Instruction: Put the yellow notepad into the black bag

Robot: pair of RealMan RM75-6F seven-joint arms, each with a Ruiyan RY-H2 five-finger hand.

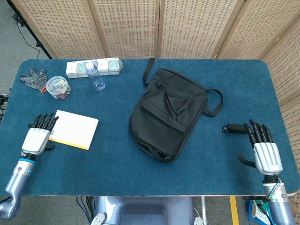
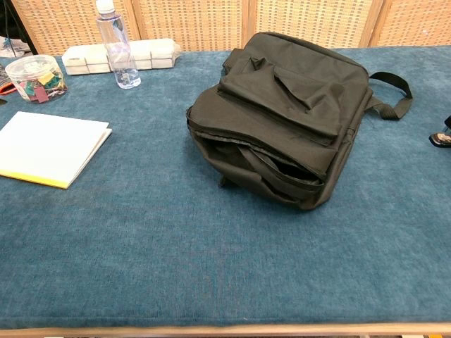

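Observation:
The yellow notepad (image 1: 72, 129) lies flat on the blue table, white cover up, at the left; it also shows in the chest view as the notepad (image 2: 49, 147). The black bag (image 1: 168, 112) lies in the middle, its unzipped mouth facing the front edge, seen clearly on the bag (image 2: 282, 113). My left hand (image 1: 38, 136) hovers just left of the notepad, fingers spread, its fingertips reaching the pad's far-left corner. My right hand (image 1: 262, 147) is open near the table's right front, holding nothing. Only a fingertip of the right hand (image 2: 442, 139) shows in the chest view.
At the back left stand a clear water bottle (image 1: 95, 76), a row of white boxes (image 1: 93, 67), a round tub of coloured clips (image 1: 58, 87) and a knitted glove (image 1: 33, 78). The bag's strap (image 1: 213, 103) loops out to the right. Wicker screens stand behind.

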